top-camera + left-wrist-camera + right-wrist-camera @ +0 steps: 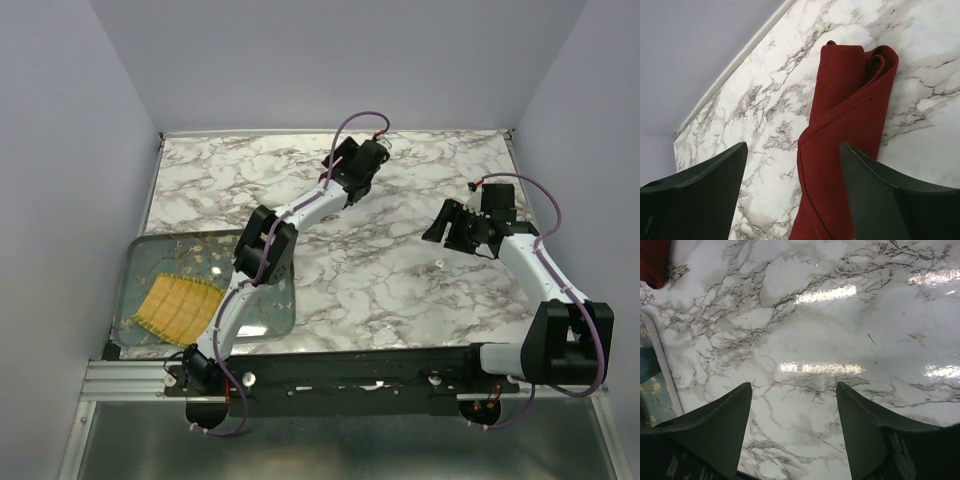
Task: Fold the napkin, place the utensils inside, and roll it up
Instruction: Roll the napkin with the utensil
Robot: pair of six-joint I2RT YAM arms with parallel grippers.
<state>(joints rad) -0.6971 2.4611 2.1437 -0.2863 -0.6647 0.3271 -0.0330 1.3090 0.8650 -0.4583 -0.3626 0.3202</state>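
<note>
At the near left, a tray sits on the marble table, a yellow mat lying in it, and the left arm's elbow passes over its far right corner. Farther in on the right, the right gripper hangs over bare marble with its jaws well apart, holding and touching nothing. Its wrist view shows open table ahead and to the right, the tray's rim at the left edge and a scrap of red at the top left corner. Farther still, near the middle of the table's far half, the left gripper points more forward than down with its jaws spread wide and clamped on nothing. The napkin lies rolled on the marble below it, a long burgundy roll running away from the camera between the two fingers, with marble showing between the roll and the left finger. The right finger overlaps the roll's edge, and whether it touches cannot be told. The roll's far end shows a spiral of folds; its inside is hidden. In the top view the left gripper covers the napkin. Beyond the roll there is bare marble up to the table's far edge and the wall.
</note>
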